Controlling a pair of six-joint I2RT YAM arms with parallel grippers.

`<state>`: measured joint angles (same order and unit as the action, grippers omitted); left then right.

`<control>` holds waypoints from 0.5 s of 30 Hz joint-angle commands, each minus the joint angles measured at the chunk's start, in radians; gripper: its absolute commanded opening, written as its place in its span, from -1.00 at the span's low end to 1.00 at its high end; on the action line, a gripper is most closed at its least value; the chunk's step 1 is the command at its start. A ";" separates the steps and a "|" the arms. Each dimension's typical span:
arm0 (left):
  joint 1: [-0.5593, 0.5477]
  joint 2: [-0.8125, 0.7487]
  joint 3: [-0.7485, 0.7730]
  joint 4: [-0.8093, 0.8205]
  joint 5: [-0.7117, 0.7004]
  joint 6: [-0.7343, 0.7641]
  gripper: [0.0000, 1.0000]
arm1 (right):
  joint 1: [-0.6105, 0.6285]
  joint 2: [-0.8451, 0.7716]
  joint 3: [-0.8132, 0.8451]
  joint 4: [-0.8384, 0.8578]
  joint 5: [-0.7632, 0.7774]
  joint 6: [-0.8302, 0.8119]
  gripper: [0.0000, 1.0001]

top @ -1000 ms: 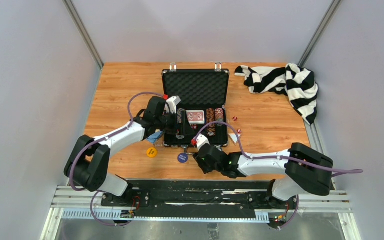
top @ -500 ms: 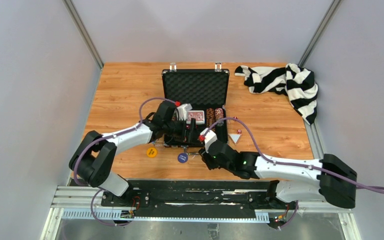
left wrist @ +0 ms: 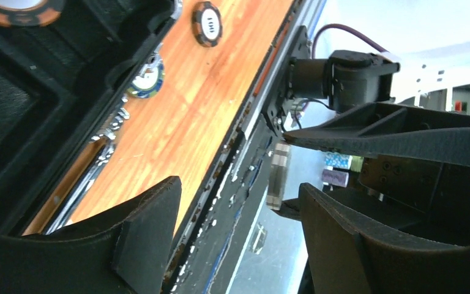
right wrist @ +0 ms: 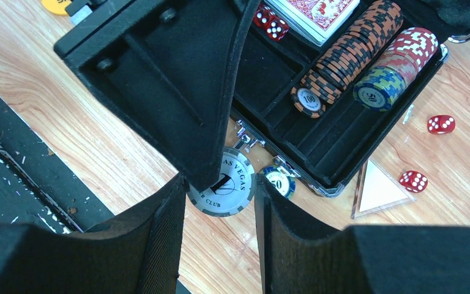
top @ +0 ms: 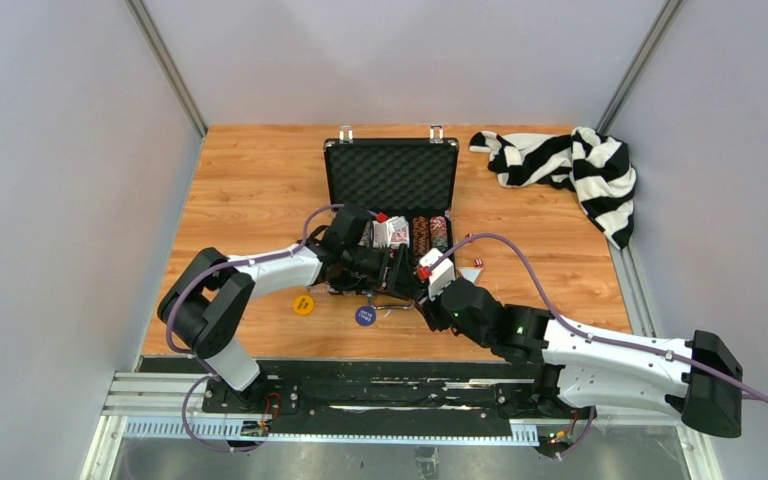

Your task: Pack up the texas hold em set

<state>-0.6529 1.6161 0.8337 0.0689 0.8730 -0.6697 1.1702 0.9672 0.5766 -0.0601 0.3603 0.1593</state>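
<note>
The black briefcase (top: 390,172) lies open, foam lid up, with its tray (right wrist: 343,144) holding card decks (right wrist: 315,12), chip stacks (right wrist: 350,50) and red dice (right wrist: 269,24). My left gripper (top: 400,270) is open and empty at the tray's front edge (left wrist: 238,202). My right gripper (top: 432,290) is closed, angled down at the table (right wrist: 217,190). A large grey Las Vegas chip (right wrist: 227,187) is held between its fingertips, with one left finger (right wrist: 177,79) over it. A blue 50 chip (right wrist: 279,180) lies beside it.
A yellow button (top: 303,303) and a blue button (top: 365,316) lie before the case. Two red dice (right wrist: 440,124) and a white triangle (right wrist: 376,190) lie right of it. A 100 chip (left wrist: 208,23) lies on the wood. The striped cloth (top: 570,165) is at the back right.
My left gripper has moved right along the case's front edge. My right arm has stretched out, bringing its gripper up and right to meet it.
</note>
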 commanded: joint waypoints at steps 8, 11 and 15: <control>-0.046 0.033 0.052 0.075 0.096 -0.050 0.32 | 0.011 -0.007 -0.015 -0.016 0.029 -0.035 -0.28; -0.049 0.046 0.053 0.075 0.098 -0.053 0.32 | 0.011 -0.012 -0.015 -0.010 0.024 -0.040 -0.27; -0.053 0.064 0.054 0.094 0.109 -0.066 0.27 | 0.011 -0.010 -0.011 -0.008 0.024 -0.049 -0.27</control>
<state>-0.6922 1.6588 0.8658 0.1318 0.9440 -0.7170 1.1702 0.9634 0.5728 -0.0769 0.3676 0.1329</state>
